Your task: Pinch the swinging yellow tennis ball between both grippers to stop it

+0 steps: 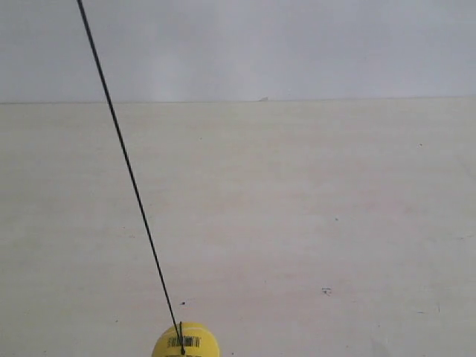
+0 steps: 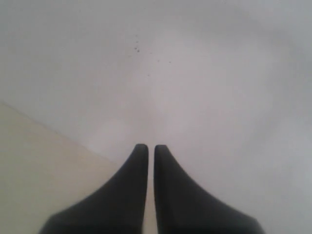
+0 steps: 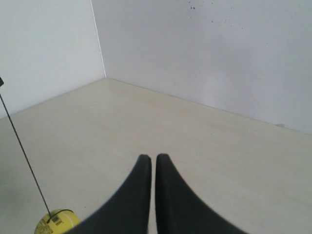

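Observation:
The yellow tennis ball (image 1: 186,342) hangs at the bottom edge of the exterior view, half cut off, its barcode label facing the camera. A thin black cord (image 1: 126,160) slants up from it to the top left. The right wrist view also shows the ball (image 3: 56,222), low and off to one side of my right gripper (image 3: 153,157), which is shut and holds nothing. My left gripper (image 2: 147,146) is shut too and faces a blank grey wall, with no ball in its view. Neither gripper appears in the exterior view.
A pale beige tabletop (image 1: 297,223) stretches to a grey back wall (image 1: 297,44). In the right wrist view two grey walls meet at a corner (image 3: 99,48). The left wrist view shows the table edge (image 2: 44,161) against the wall.

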Robot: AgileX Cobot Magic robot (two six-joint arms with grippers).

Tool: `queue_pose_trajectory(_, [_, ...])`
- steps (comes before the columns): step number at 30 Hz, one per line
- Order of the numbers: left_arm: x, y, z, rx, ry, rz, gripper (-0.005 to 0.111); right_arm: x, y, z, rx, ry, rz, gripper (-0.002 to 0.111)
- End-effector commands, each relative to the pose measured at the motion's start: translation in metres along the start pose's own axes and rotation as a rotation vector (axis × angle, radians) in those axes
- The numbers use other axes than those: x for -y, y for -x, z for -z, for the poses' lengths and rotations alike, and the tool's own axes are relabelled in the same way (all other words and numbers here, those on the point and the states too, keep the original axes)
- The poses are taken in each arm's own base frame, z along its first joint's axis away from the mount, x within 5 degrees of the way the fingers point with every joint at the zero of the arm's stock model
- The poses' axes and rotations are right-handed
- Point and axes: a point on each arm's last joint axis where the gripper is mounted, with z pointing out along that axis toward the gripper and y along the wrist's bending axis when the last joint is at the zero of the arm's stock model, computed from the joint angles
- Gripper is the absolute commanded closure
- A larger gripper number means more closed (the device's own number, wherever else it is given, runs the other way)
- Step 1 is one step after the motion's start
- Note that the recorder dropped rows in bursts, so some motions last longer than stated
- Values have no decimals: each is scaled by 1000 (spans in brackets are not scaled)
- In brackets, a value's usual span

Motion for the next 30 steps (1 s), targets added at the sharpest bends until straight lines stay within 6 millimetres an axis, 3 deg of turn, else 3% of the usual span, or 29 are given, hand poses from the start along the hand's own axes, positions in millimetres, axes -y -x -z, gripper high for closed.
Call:
queue_pose_trajectory(1, [-8,-6,1,-41,101,12,102,0,2,1,11,1,5,108])
queue_pose_trajectory(9, [-17,-14,3,-117,211,-22,102,0,2,1,11,1,5,108])
queue_pose_trajectory(14, [-24,-26,7,-249,295,-18,102,0,2,1,11,1,7,108])
queue_pose_trajectory(30, [-24,-26,7,-254,292,-47,102,0,2,1,11,1,7,108])
